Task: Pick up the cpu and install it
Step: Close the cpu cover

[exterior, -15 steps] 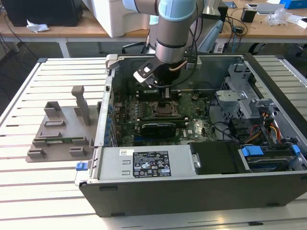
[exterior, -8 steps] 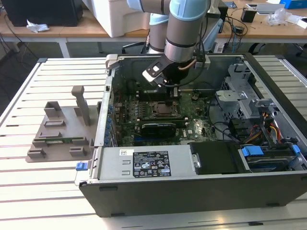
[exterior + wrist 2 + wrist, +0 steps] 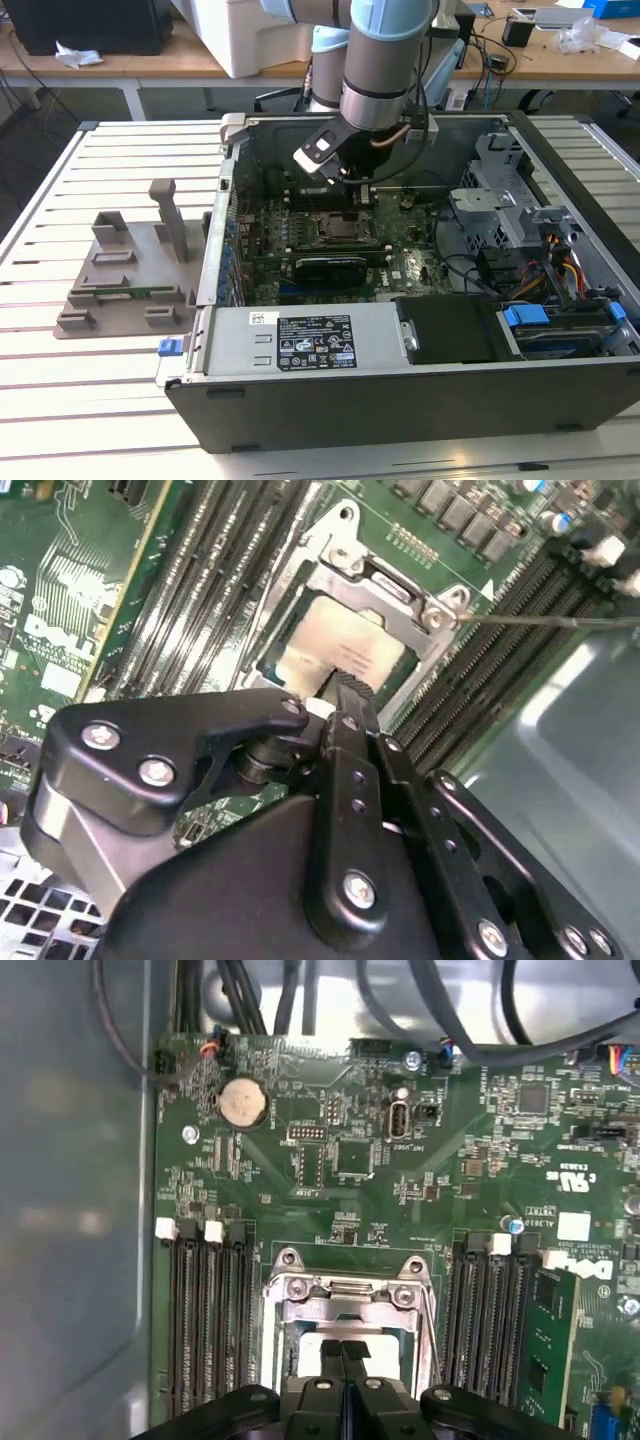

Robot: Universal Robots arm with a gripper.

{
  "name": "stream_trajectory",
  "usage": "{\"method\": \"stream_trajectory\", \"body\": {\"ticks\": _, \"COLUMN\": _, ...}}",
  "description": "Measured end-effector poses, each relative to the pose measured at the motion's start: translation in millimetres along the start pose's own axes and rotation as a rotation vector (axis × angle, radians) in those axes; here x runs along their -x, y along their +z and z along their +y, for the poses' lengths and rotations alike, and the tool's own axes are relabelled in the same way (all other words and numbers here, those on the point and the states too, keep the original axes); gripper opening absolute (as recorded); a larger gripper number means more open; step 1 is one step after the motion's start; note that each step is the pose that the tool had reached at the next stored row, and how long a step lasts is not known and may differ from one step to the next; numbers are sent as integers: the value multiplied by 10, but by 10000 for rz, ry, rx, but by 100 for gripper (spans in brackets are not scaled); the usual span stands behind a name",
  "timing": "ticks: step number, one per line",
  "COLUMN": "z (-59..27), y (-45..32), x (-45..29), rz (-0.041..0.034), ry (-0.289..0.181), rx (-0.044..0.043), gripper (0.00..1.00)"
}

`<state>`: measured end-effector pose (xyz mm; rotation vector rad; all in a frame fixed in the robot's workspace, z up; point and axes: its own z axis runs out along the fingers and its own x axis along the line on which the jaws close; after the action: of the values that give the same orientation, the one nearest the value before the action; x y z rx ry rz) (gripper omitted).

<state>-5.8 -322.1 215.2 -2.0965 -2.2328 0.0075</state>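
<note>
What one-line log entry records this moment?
claw: shut | position: over cpu | cpu: lying in motherboard socket | contact: cannot tell

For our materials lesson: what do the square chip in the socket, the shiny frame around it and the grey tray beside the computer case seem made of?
Square silvery-topped cpu: likely metal lid, dull pale sheen. Socket frame: bare metal, bright glints, screws. Grey holder tray: probably plastic, matte, moulded blocky shapes.

Exterior view's bright and evenly lit: the white slatted table point(image 3: 100, 160) at 9 o'clock of the computer case point(image 3: 400, 400) is almost blown out, while inside the case it's dimmer. In the second wrist view glare washes the cpu point(image 3: 335, 645) top pale cream, and the grey case wall point(image 3: 560, 710) has a soft sheen.
</note>
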Motion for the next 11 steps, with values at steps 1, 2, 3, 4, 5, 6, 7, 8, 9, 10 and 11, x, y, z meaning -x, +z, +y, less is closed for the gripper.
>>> {"method": "stream_trajectory", "body": {"ticks": 1, "z": -11, "y": 21, "x": 3, "rz": -8, "ry": -132, "rx": -8, "gripper": 11}}
{"method": "stream_trajectory", "body": {"ticks": 2, "z": -25, "y": 34, "x": 3, "rz": -11, "ry": -201, "rx": -11, "gripper": 11}}
{"method": "stream_trajectory", "body": {"ticks": 3, "z": -47, "y": 40, "x": 2, "rz": -13, "ry": -238, "rx": -13, "gripper": 11}}
{"method": "stream_trajectory", "body": {"ticks": 4, "z": -110, "y": 44, "x": -2, "rz": -14, "ry": -242, "rx": -13, "gripper": 11}}
{"method": "stream_trajectory", "body": {"ticks": 5, "z": -158, "y": 48, "x": -5, "rz": -12, "ry": -242, "rx": -9, "gripper": 11}}
{"method": "stream_trajectory", "body": {"ticks": 6, "z": -201, "y": 51, "x": -8, "rz": -12, "ry": -243, "rx": -2, "gripper": 11}}
{"method": "stream_trajectory", "body": {"ticks": 7, "z": -292, "y": 56, "x": -13, "rz": -6, "ry": -244, "rx": 10, "gripper": 11}}
{"method": "stream_trajectory", "body": {"ticks": 8, "z": -341, "y": 59, "x": -16, "rz": 6, "ry": -243, "rx": 17, "gripper": 11}}
{"method": "stream_trajectory", "body": {"ticks": 9, "z": -371, "y": 60, "x": -18, "rz": 14, "ry": -246, "rx": 19, "gripper": 11}}
{"method": "stream_trajectory", "body": {"ticks": 10, "z": -412, "y": 63, "x": -20, "rz": 35, "ry": -245, "rx": 21, "gripper": 11}}
{"method": "stream_trajectory", "body": {"ticks": 11, "z": -449, "y": 66, "x": -23, "rz": 59, "ry": -247, "rx": 22, "gripper": 11}}
